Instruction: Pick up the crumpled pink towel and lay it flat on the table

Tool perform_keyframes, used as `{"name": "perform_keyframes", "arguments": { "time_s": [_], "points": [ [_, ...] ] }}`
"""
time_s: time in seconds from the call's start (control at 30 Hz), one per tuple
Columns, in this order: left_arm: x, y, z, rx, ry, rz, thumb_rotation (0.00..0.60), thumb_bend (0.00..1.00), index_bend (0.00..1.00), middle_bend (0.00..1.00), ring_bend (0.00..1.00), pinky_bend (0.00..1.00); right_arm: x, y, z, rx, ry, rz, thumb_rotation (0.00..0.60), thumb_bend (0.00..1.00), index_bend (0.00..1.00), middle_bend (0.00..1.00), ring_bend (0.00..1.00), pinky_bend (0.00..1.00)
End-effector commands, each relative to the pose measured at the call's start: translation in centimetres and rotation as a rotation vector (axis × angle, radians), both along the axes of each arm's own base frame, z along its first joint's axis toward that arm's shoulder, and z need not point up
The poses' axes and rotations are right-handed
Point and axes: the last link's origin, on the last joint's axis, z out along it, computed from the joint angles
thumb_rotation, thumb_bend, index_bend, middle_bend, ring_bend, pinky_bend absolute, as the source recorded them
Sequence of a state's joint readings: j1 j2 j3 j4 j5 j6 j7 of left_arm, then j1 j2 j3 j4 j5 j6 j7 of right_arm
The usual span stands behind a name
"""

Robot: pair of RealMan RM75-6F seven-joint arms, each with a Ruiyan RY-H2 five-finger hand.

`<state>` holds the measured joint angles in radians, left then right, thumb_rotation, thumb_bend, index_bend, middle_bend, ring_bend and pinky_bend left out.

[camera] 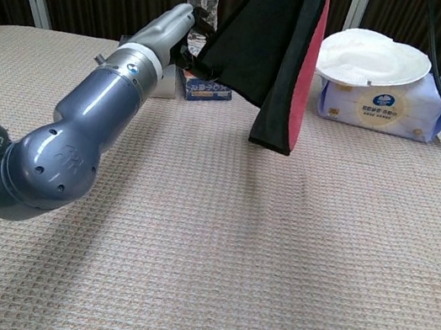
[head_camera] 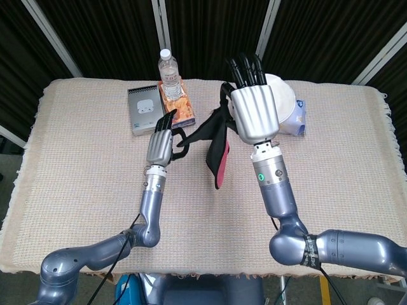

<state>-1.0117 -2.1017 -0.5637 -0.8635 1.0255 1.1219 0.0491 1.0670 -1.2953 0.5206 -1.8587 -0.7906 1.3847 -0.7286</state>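
dark curtains behind a table (head_camera: pixel 76 159) under woven beige cloth. head view: our right hand (head_camera: pixel 253 111) holds the towel (head_camera: pixel 216 147) up by one end, fingers closed over its top edge, so it hangs clear of the table. our left hand (head_camera: pixel 161 142) pinches a side corner, pulling it left, we judge to spread it. a bottle (head_camera: pixel 168 66), boxes and a wipes pack (head_camera: pixel 294 117) sit at the far edge.

chest view: towel (camera: pixel 272 63) hangs with its long axis near vertical, lower tip pointing down just above the table (camera: pixel 273 251), pink face showing along the right edge. left hand (camera: pixel 181 26) grips its left corner; right hand is out of frame.
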Motion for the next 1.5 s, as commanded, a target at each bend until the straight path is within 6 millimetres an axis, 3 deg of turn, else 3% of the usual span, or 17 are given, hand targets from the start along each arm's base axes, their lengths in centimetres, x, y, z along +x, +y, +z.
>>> {"name": "perform_keyframes", "arguments": {
  "time_s": [0.03, 0.17, 0.53, 0.83, 1.2, 1.5],
  "points": [
    [0.1, 0.0, 0.2, 0.008, -0.002, -0.007, 0.600, 0.47, 0.63, 0.03, 0.00, 0.02, -0.2, 0.0, 0.2, 0.003, -0.008, -0.007, 0.600, 0.48, 0.60, 0.14, 0.02, 0.00],
    [0.2, 0.1, 1.1, 0.028, -0.001, -0.023, 0.600, 0.47, 0.64, 0.03, 0.00, 0.02, -0.6, 0.0, 0.6, 0.003, -0.010, -0.017, 0.600, 0.47, 0.60, 0.14, 0.02, 0.00],
    [2.2, 0.5, 7.8, 0.164, -0.009, -0.122, 0.600, 0.47, 0.65, 0.03, 0.00, 0.02, -3.4, -0.3, 1.0, 0.007, -0.018, -0.065, 0.600, 0.47, 0.60, 0.14, 0.02, 0.00],
    [3.5, 0.1, 11.6, 0.216, 0.064, -0.159, 0.600, 0.48, 0.68, 0.05, 0.00, 0.02, -5.4, 0.0, 0.9, 0.022, -0.019, -0.082, 0.600, 0.47, 0.60, 0.14, 0.02, 0.00],
    [3.5, -0.3, 13.2, 0.236, 0.112, -0.161, 0.600, 0.48, 0.68, 0.05, 0.00, 0.02, -7.7, -0.1, 0.9, 0.040, -0.042, -0.117, 0.600, 0.47, 0.60, 0.14, 0.02, 0.00],
    [3.1, 0.5, 11.2, 0.199, 0.150, -0.136, 0.600, 0.48, 0.68, 0.05, 0.00, 0.02, -9.9, -1.9, 0.0, 0.050, -0.050, -0.163, 0.600, 0.47, 0.60, 0.14, 0.02, 0.00]
  ]
}}
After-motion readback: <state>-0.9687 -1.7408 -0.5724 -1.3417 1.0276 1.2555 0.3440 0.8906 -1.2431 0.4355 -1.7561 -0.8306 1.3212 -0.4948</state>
